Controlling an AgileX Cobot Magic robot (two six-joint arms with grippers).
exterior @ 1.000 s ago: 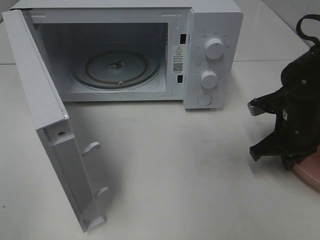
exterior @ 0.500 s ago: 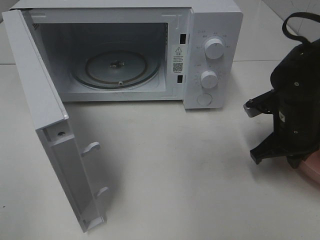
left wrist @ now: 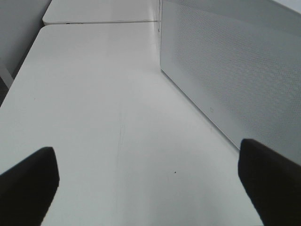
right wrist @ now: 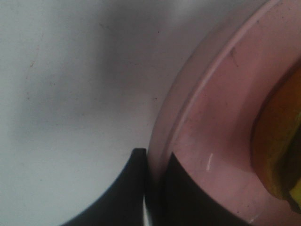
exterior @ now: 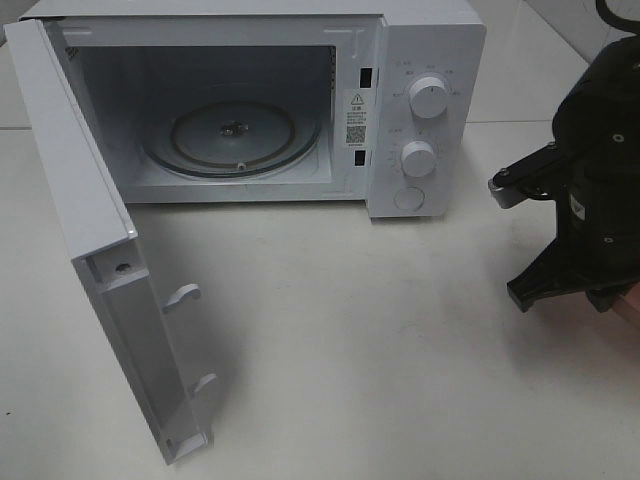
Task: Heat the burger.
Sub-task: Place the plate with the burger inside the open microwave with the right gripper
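The burger shows only as a golden-brown and yellow edge on the round pink plate in the right wrist view. My right gripper is shut on the plate's rim, one dark finger outside it and the other over the plate's inner side. From the high view, the black right arm covers the plate except for a pink sliver at the right edge. My left gripper is open and holds nothing, low over the white table beside the microwave's perforated wall.
The white microwave stands at the back with its door swung wide open to the left. Its glass turntable is bare. Two knobs sit on its right panel. White table stretches in front.
The right arm has moved up and back in the high view. The pink plate, plainly visible under it a second ago, now shows only as a sliver.
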